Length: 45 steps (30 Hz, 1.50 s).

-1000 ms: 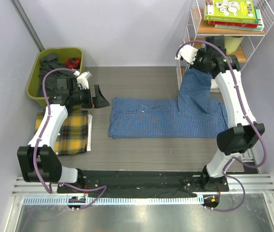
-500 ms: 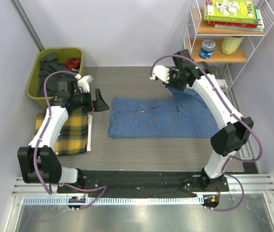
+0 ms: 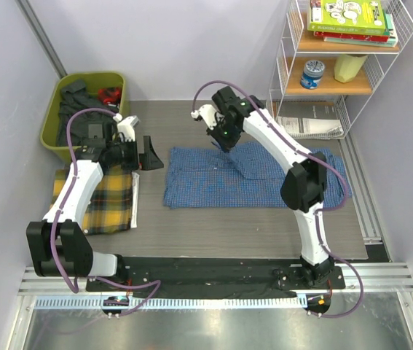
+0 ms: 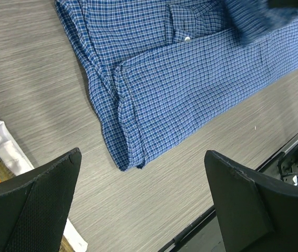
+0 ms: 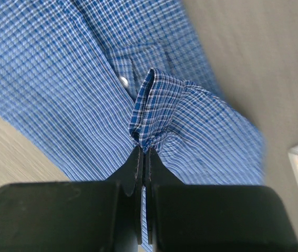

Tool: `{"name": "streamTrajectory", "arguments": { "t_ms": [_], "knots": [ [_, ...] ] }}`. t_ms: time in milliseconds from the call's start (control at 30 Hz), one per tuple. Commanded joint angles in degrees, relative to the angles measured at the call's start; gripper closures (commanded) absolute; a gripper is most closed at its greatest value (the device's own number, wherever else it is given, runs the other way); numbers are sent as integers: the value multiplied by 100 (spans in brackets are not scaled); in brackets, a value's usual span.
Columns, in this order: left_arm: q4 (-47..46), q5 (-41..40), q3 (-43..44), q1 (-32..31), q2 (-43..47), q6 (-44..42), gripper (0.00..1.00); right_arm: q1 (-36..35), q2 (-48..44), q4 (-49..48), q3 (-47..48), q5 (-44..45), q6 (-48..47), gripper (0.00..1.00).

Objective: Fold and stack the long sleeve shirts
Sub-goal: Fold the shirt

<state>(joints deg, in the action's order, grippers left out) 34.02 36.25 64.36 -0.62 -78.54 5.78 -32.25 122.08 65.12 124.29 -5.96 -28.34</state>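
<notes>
The blue checked shirt (image 3: pixel 213 182) lies flat across the middle of the table. It also fills the right wrist view (image 5: pixel 59 68) and shows in the left wrist view (image 4: pixel 180 79). My right gripper (image 3: pixel 226 148) is shut on a bunched sleeve cuff of this shirt (image 5: pixel 151 113) and holds it over the shirt's body. The yellow plaid shirt (image 3: pixel 108 198) lies folded at the table's left. My left gripper (image 3: pixel 150 148) is open and empty, just left of the blue shirt's folded edge (image 4: pixel 122 152).
A green bin (image 3: pixel 82 109) of dark clothes stands at the back left. A white wire shelf (image 3: pixel 344 58) with books, a can and a cup stands at the back right. A newspaper lies on its bottom tier.
My right gripper has swung from the back right, near the shelf, leftward over the shirt, carrying the sleeve across the shirt's body. The left arm has barely moved.
</notes>
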Motion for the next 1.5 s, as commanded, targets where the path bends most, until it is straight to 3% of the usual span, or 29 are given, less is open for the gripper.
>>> {"name": "streamTrajectory", "arguments": {
  "t_ms": [0, 267, 533, 800, 1100, 1267, 1367, 1467],
  "knots": [
    [43, -57, -20, 36, 138, -51, 0, -97, 167, -421, -1, -344, 961, 99],
    [61, -57, -37, 36, 58, -121, 0, -159, 0, -553, -589, -1056, 1278, 99],
    [140, -92, -72, 36, 120, -226, 0, -176, -1001, -281, -1179, -1619, 803, 99],
    [78, -92, -81, 36, 14, -174, 0, -413, -520, -570, -1109, -1997, 1392, 99],
    [342, -188, 69, 36, -74, -411, 0, -510, 193, -1546, -1126, -1593, 1955, 98],
    [175, -110, -64, 36, -135, -367, 0, -510, 202, -2046, -1398, -1067, 2016, 91],
    [0, -4, -64, 36, -327, -332, 0, -510, 211, -2188, -1451, -1135, 2078, 78],
    [-71, 84, 164, 27, -573, -498, 0, -502, 18, -1934, -1425, -1784, 1964, 37]
  ]
}}
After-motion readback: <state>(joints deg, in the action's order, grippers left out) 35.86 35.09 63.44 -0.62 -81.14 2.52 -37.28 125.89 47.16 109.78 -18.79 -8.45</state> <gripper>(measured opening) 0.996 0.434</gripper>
